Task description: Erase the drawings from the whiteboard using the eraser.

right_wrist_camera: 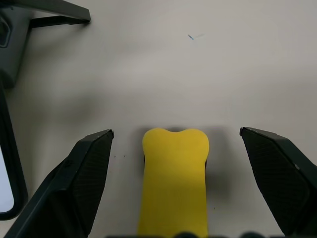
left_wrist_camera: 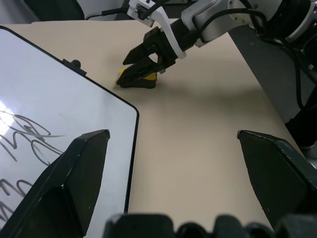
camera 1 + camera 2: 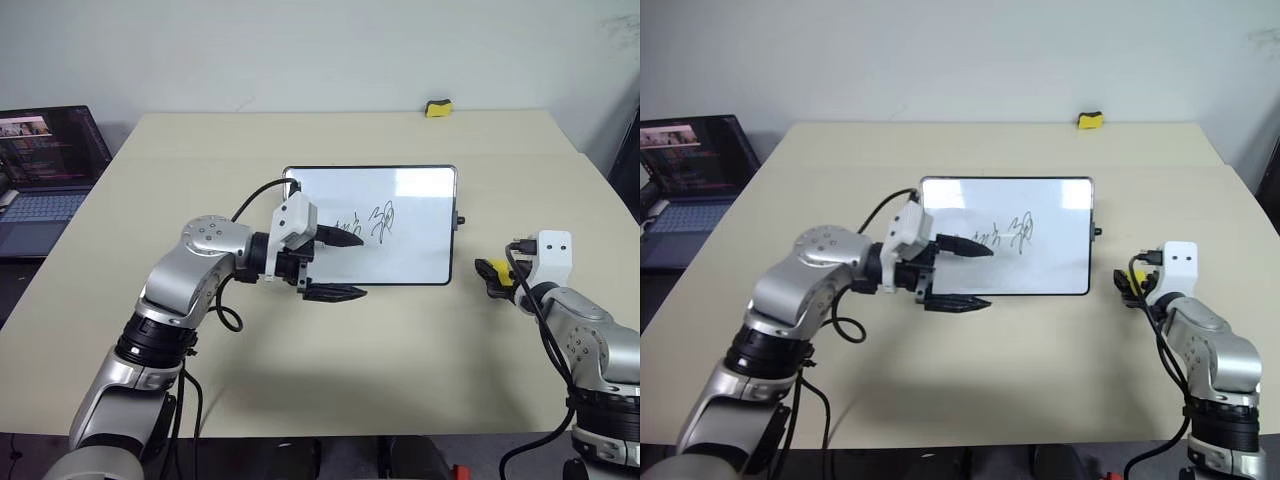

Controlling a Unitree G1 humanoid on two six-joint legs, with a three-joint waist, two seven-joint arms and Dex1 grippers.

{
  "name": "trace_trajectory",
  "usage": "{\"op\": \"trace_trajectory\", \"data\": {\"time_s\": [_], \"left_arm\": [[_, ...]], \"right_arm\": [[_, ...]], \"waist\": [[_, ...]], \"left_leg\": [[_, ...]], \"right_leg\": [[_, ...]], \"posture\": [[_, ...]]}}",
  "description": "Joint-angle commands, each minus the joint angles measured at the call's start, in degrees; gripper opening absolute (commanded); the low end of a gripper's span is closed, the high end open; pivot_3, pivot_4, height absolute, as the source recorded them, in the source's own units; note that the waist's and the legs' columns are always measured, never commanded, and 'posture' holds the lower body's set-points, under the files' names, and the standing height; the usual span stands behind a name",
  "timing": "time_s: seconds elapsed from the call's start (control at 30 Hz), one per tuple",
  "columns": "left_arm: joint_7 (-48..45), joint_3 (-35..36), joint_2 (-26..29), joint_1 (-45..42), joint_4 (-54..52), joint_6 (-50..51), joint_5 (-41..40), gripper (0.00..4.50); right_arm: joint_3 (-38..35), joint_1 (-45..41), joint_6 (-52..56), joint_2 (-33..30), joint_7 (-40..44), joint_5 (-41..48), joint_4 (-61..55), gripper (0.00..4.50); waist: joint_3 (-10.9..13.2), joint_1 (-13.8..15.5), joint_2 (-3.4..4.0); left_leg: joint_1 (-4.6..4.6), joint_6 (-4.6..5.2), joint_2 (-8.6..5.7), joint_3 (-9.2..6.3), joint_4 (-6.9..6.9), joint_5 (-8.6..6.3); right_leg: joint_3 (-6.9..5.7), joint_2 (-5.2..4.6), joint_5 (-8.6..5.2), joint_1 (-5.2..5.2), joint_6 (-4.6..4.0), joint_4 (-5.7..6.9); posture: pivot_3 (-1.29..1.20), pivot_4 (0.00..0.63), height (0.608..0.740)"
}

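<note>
Eraser (image 1: 174, 181) lengthwise between open right end effector (image 1: 176, 163) fingers.

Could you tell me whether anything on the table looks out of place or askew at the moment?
Only one thing: a second small yellow-and-black block lies alone at the far table edge, well away from the black-framed whiteboard. Nothing looks spilled or damaged.

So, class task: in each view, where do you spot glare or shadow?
Left eye view: a pale sheen lies across the top of the whiteboard, above the drawings. Left wrist view: the right gripper casts a soft shadow on the table beside the eraser. Right wrist view: a dim shadow rims the eraser's far end.
</note>
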Motion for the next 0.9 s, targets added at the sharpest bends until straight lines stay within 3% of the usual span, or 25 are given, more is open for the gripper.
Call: {"op": "trace_trajectory", "data": {"time_s": [0.03, 0.23, 0.27, 0.37, 0.6, 0.9], "left_arm": [[0.23, 1.91, 0.81, 0.04, -1.16, -0.82, -0.2, 4.5], [0.4, 2.1, 1.27, 0.15, -1.5, -0.56, -0.38, 4.5], [0.42, 2.1, 1.31, 0.13, -1.49, -0.53, -0.41, 4.5], [0.5, 2.12, 1.46, 0.14, -1.65, -0.39, -0.49, 4.5], [0.65, 2.3, 1.8, 0.44, -1.73, -0.18, -0.5, 4.5], [3.08, 5.22, 3.47, 3.12, -2.56, 1.37, -1.14, 4.5]], "right_arm": [[-1.13, -0.75, -0.34, -0.16, 0.35, -0.08, -1.1, 4.48], [-1.69, -0.47, 0.5, -0.06, 0.26, 0.36, -1.49, 4.48], [-1.75, -0.42, 0.48, -0.04, 0.18, 0.29, -1.38, 4.31], [-1.87, -0.12, 0.74, -0.03, -0.04, 0.18, -1.49, 3.58], [-1.66, 0.31, 1.34, -0.2, 0.09, 0.06, -1.77, 1.15], [-0.77, 1.3, 0.81, -1.12, 1.13, -0.4, -3.48, 1.09]], "waist": [[0.0, 0.01, 0.0], [0.0, 0.01, 0.0], [0.0, 0.01, 0.0], [0.0, 0.01, 0.0], [0.0, 0.0, 0.0], [0.0, -0.02, 0.0]], "left_leg": [[0.0, 0.0, 0.0, 0.0, 0.0, 0.0], [0.0, 0.0, 0.0, -0.01, 0.0, 0.0], [0.0, 0.0, 0.0, -0.01, 0.0, 0.0], [0.0, 0.0, 0.0, -0.01, 0.0, 0.0], [0.0, 0.0, 0.0, -0.01, 0.0, 0.0], [0.0, 0.0, 0.01, -0.02, 0.0, 0.0]], "right_leg": [[0.0, 0.0, 0.0, 0.0, 0.0, 0.0], [0.0, 0.0, 0.0, 0.0, 0.0, 0.0], [0.0, 0.0, 0.0, 0.0, 0.0, 0.0], [-0.01, 0.0, 0.0, 0.0, 0.0, 0.0], [-0.01, 0.0, 0.0, 0.0, 0.0, 0.0], [0.0, 0.0, 0.0, 0.0, 0.0, 0.0]], "posture": [[0.0, 0.15, 0.74], [0.0, 0.15, 0.74], [0.0, 0.15, 0.74], [0.0, 0.15, 0.74], [0.0, 0.15, 0.74], [0.0, 0.15, 0.74]]}}
